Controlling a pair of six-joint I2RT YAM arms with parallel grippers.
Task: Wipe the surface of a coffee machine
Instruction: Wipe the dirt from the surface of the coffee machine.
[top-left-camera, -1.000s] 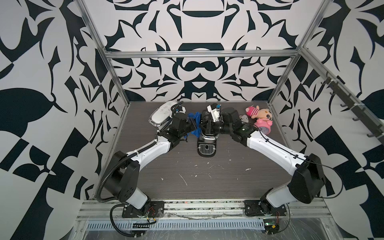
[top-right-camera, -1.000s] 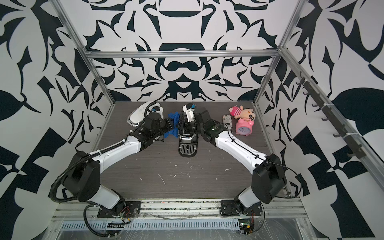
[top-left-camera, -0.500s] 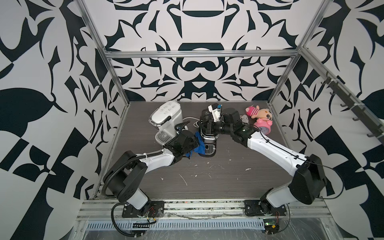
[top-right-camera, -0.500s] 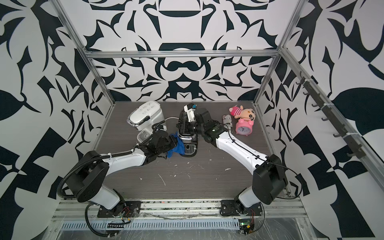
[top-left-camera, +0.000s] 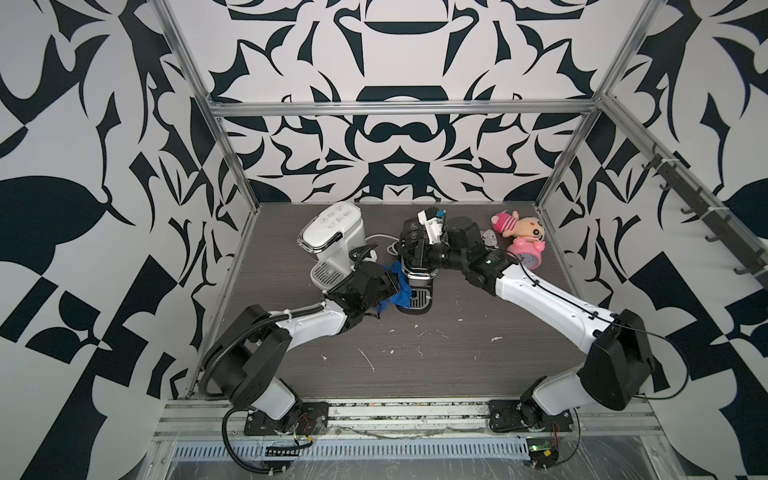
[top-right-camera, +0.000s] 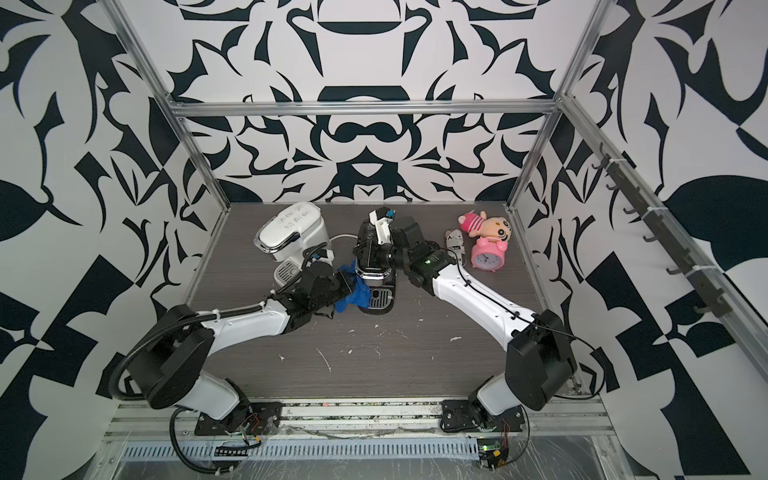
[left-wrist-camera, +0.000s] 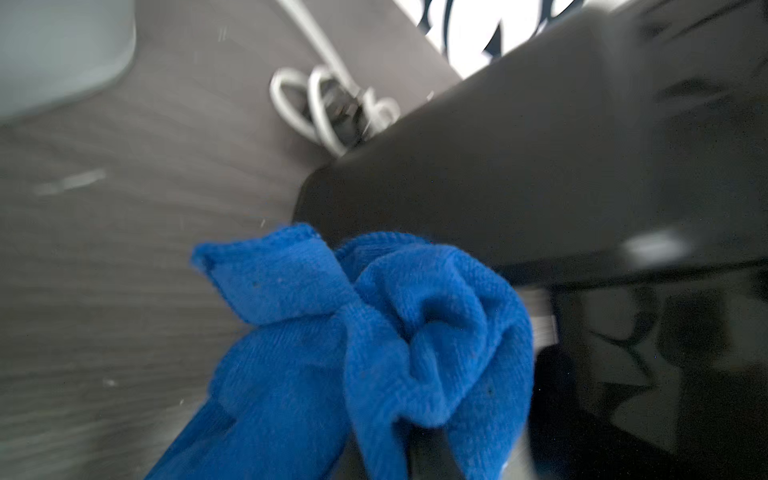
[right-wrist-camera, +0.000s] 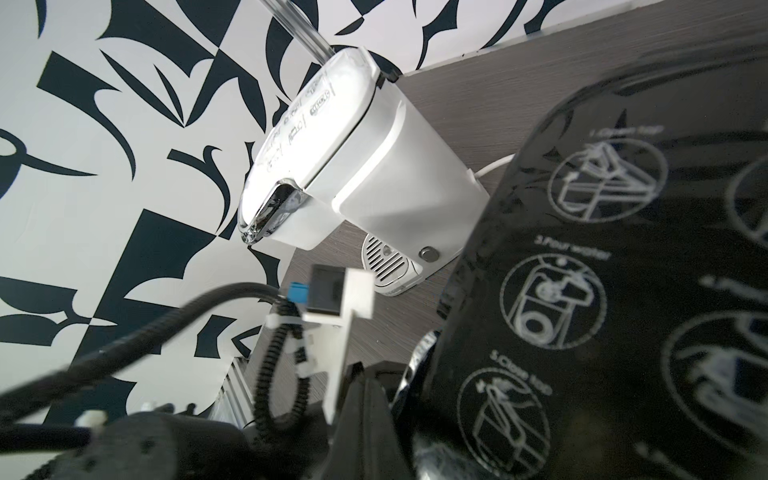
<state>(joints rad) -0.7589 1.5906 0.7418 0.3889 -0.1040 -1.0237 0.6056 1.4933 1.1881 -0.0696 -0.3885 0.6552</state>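
so the black coffee machine (top-left-camera: 417, 272) stands upright just right of the white coffee machine (top-left-camera: 332, 232). its long axis runs back wall to robot, with the drip tray end facing the robot. the left gripper (top-left-camera: 391, 286) is clenched on a bunched blue cloth (left-wrist-camera: 374, 345), low between the two machines and against the black one's side. the right gripper (top-left-camera: 413, 249) is clamped shut up at its top.

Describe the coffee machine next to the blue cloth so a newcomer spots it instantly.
On the table, two machines stand towards the back wall. Take the one nearer the middle, with the blue cloth at its side. This coffee machine is glossy black; the neighbouring machine is white.
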